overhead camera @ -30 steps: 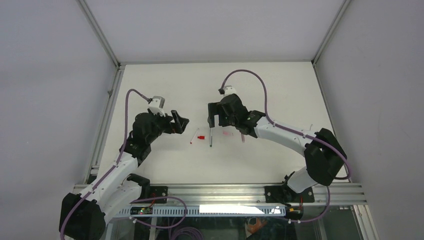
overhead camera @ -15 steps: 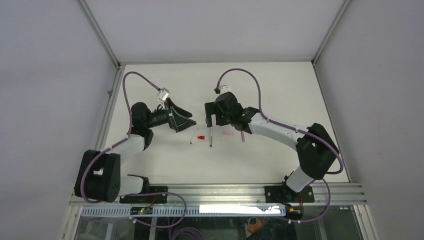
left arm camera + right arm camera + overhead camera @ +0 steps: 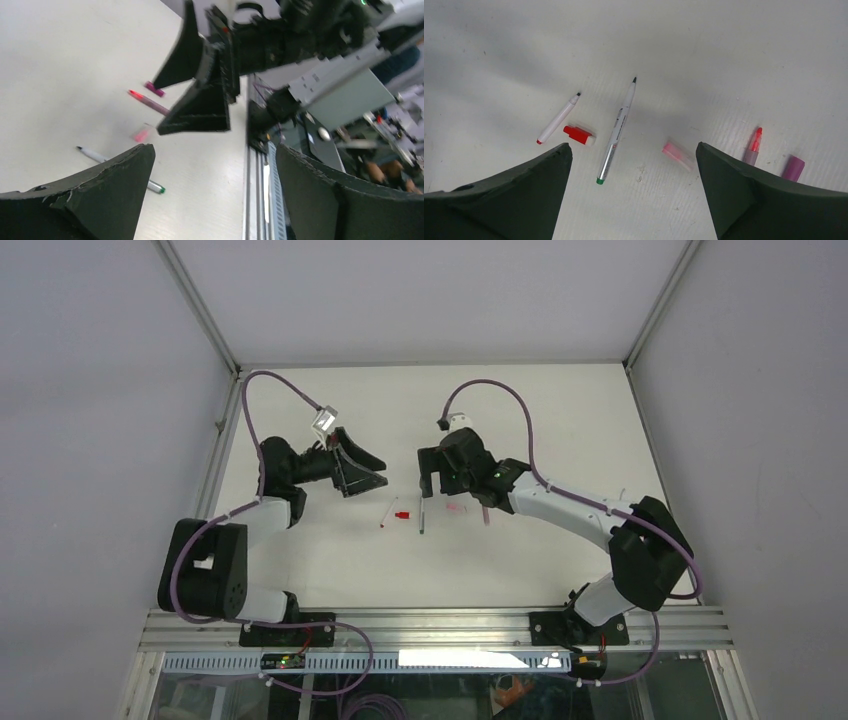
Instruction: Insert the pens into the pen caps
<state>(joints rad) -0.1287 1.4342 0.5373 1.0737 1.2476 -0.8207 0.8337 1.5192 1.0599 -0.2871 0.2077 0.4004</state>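
White table (image 3: 560,410), grey walls (image 3: 100,390) around. Left gripper (image 3: 378,471) wide open, empty, turned sideways just left of the row lying loose mid-table: red-ended pen (image 3: 558,119), red cap (image 3: 579,135), green-ended pen (image 3: 617,131), pink cap (image 3: 678,154), pink-tipped pen (image 3: 752,146), magenta cap (image 3: 793,167). Right gripper (image 3: 445,485) above the row, jaws wide apart, holding nothing.

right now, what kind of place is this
Probably a robotics lab test cell: a white table boxed in by grey panels, an aluminium rail holding the arm bases, and pens with loose caps laid out on the table.
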